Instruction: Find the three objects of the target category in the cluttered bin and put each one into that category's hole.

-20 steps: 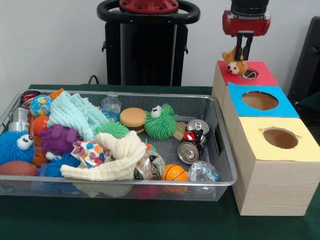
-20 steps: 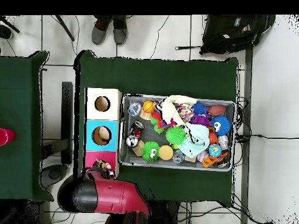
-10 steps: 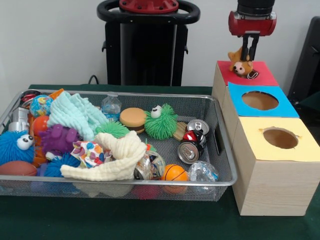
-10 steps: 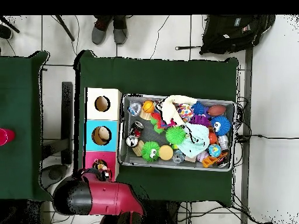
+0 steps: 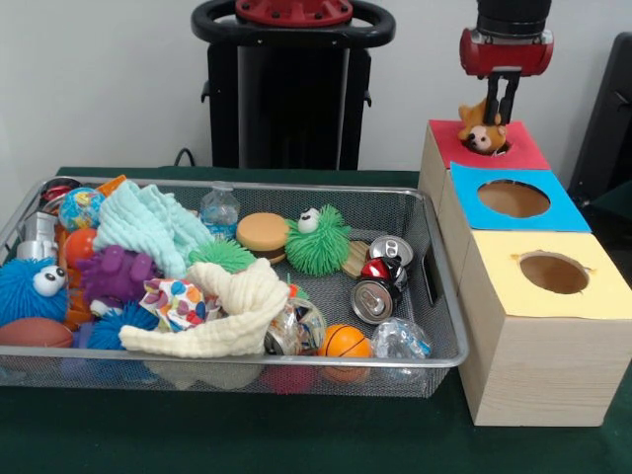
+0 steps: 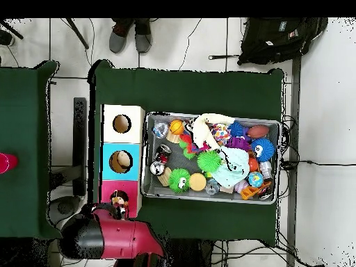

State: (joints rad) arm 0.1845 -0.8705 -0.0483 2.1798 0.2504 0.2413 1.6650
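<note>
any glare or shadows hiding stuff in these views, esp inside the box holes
Front view: even light, small glints on the cans; the yellow hole is shaded inside. Overhead view: the plush toy in the gripper covers the red hole; something pale shows in the blue hole.

We see a small orange plush animal [image 5: 483, 129] with a pale snout, tilted head-down over the round hole [image 5: 494, 146] in the red top of the pale wooden box; the hole is mostly hidden behind it. The silver wire-mesh bin [image 5: 442, 296] sits on the green surface just beside the box, heaped with soft toys, cloths, cans and balls.
</note>
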